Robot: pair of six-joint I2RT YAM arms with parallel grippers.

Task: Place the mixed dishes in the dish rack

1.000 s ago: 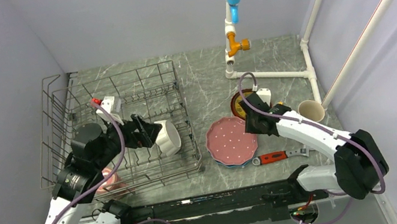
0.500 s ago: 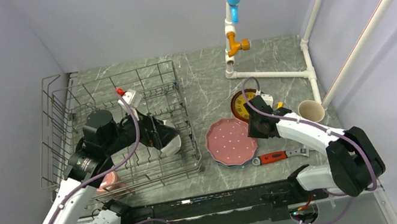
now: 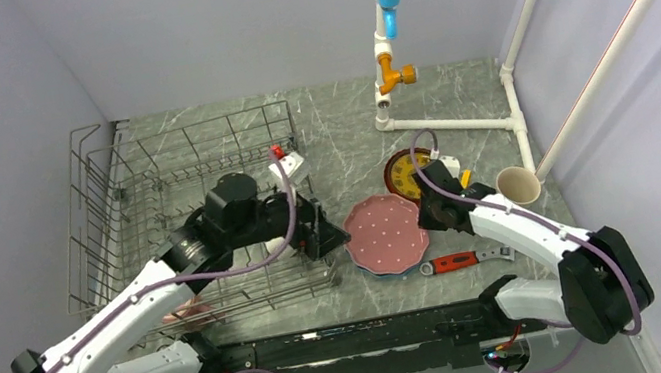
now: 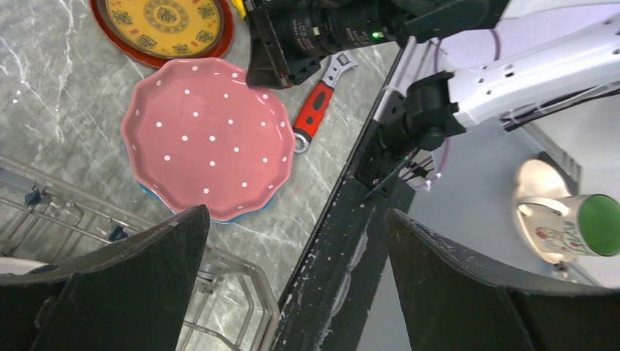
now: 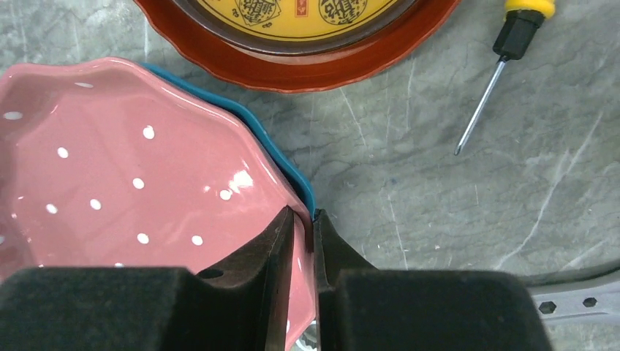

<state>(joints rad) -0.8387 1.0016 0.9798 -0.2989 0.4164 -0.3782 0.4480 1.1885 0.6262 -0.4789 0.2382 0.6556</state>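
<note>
Rack (image 3: 97,210) sits at the table's 9 o'clock. Left gripper (image 3: 329,239) is by its 4 o'clock corner, jaws wide and empty. Pink plate (image 3: 383,234) lies on blue plate (image 5: 281,162) at centre. Right gripper (image 5: 300,235) is clamped on the pink plate's 3 o'clock rim.

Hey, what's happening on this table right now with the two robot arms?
Dishes are being loaded into the dish rack. The right tool pinches the rim of the pink scalloped plate, which lies on the blue plate on the table. The left tool hangs open and empty at the rack's right edge, facing that plate. The red-brown plate and cream cup sit on the table, not yet loaded.
</note>
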